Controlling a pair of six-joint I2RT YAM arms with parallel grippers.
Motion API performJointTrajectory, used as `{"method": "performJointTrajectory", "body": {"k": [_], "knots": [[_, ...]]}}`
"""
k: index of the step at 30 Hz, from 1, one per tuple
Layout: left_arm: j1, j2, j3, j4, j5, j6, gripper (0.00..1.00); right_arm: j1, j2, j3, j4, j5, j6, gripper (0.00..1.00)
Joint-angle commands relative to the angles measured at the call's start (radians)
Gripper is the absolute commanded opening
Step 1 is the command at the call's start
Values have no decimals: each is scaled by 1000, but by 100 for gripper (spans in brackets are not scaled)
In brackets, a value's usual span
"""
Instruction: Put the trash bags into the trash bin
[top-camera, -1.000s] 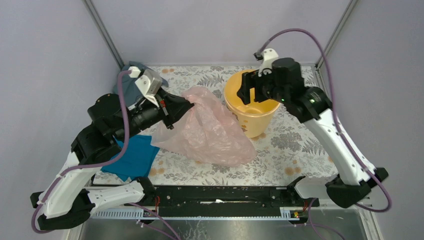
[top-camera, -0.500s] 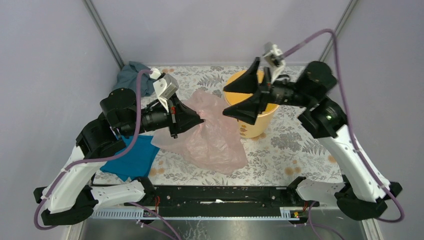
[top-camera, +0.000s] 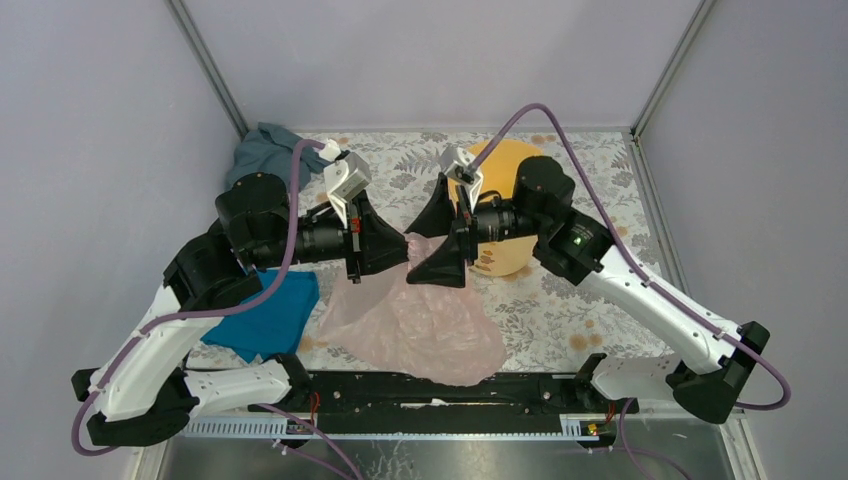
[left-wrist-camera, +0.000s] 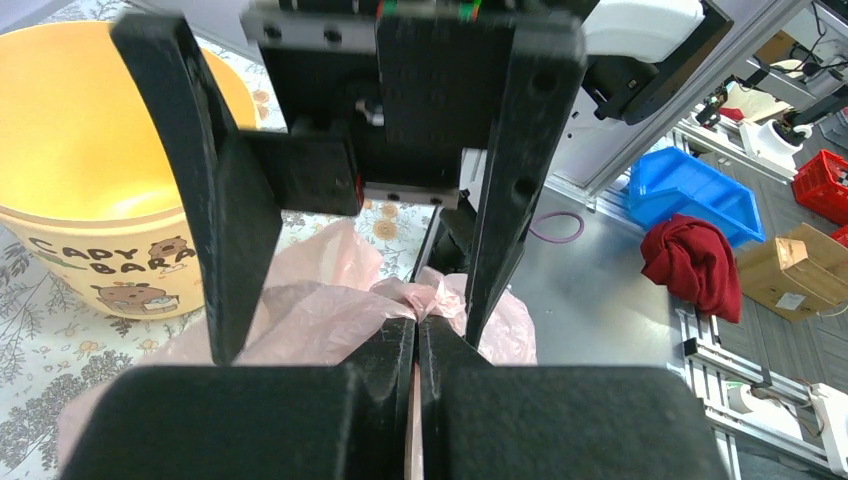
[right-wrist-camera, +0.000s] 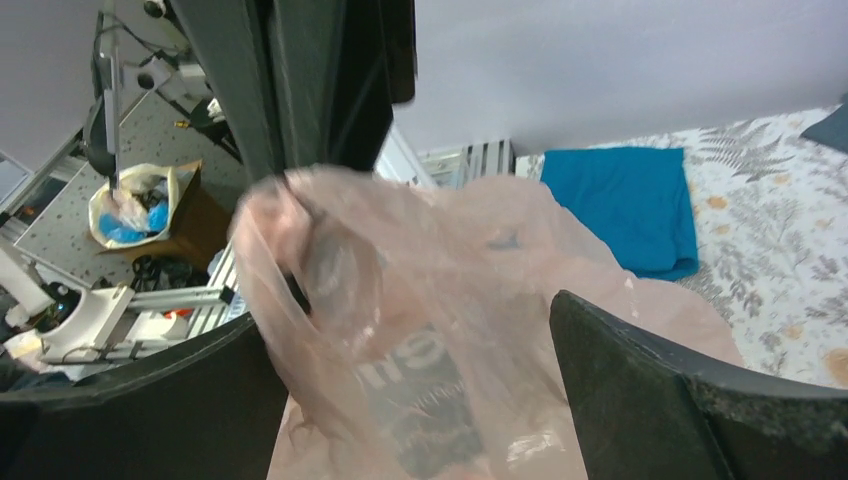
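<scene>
The pale-pink trash bag (top-camera: 425, 325) hangs from my left gripper (top-camera: 403, 244), which is shut on a bunched fold of it above the table; the pinch shows in the left wrist view (left-wrist-camera: 417, 322). My right gripper (top-camera: 413, 254) is open and faces the left one, its fingers (left-wrist-camera: 225, 220) on either side of the raised film. In the right wrist view the bag (right-wrist-camera: 450, 300) fills the gap between the open right gripper (right-wrist-camera: 405, 312). The yellow-orange trash bin (top-camera: 505, 258) stands behind the right arm, partly hidden, and appears empty in the left wrist view (left-wrist-camera: 80, 150).
A bright blue cloth (top-camera: 262, 318) lies at the table's left front, also in the right wrist view (right-wrist-camera: 625, 205). A grey-blue cloth (top-camera: 262, 145) is bunched at the back left corner. Frame posts stand at both back corners.
My right arm swung left from over the bin, and its open jaws now straddle the raised bag. My left gripper moved right and slightly down with the bag.
</scene>
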Motion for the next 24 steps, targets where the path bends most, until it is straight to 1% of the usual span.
{"method": "performJointTrajectory", "body": {"k": [1, 3, 5, 6, 8, 10, 11, 13, 14, 18, 19, 21, 24], "knots": [[1, 1, -1, 93, -5, -22, 0, 14, -59, -125, 259, -70, 91, 100], [2, 8, -5, 104, -7, -29, 0, 16, -71, -159, 296, -59, 121, 99], [2, 9, -17, 131, 7, -43, 0, 14, -80, -176, 314, -29, 134, 95], [2, 7, -27, 148, 18, -51, 0, 15, -83, -188, 347, -23, 153, 93], [2, 8, -50, 187, 42, -71, 0, 15, -83, -215, 423, -19, 202, 91], [2, 9, -67, 223, 72, -93, 0, 17, -76, -234, 492, -19, 242, 98], [1, 9, -75, 241, 84, -103, 0, 16, -72, -238, 521, -17, 264, 99], [2, 9, -88, 268, 101, -121, 0, 16, -60, -252, 580, -16, 299, 100], [1, 9, -91, 281, 102, -127, 0, 17, -55, -258, 604, -10, 313, 97], [3, 6, -82, 294, 100, -134, 0, 17, -45, -279, 621, 30, 320, 77], [3, 7, -81, 294, 100, -133, 0, 17, -49, -284, 625, 49, 322, 70], [2, 11, -78, 296, 98, -131, 0, 17, -57, -298, 659, 77, 338, 51], [1, 18, -80, 296, 89, -125, 0, 17, -63, -307, 684, 115, 350, 21]]}}
